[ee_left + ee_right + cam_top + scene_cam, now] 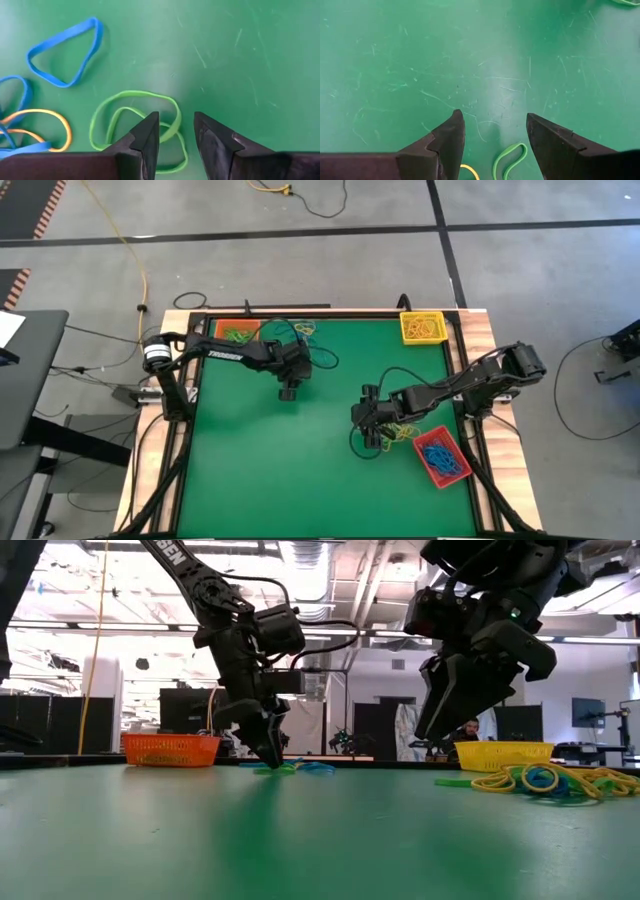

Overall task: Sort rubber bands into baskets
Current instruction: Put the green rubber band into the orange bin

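- The green surface fills the middle of the scene, framed in pale wood, with grey floor all around it.
- Left arm reaches in across the far side of the mat; right arm comes in from the right edge, bent towards the middle.
- Three baskets sit at the rim: the orange basket at the far left corner with green bands in it, the yellow basket at the far right corner with yellow bands inside, and the red basket near the right edge, holding blue bands.
- Left end effector is down at the mat, fingers parted with a gap between them, straddling a green rubber band that lies flat. Nothing is gripped.
- Right end effector hangs above bare mat, spread wide and holding nothing, with a green loop just below the gap.
- A loose pile of rubber bands, yellow, blue and green, lies on the mat beside the red basket, next to the right end effector.
- Another small cluster sits near the orange basket.
- By the left end effector: a blue band lying apart, and an orange-yellow band crossing more blue.
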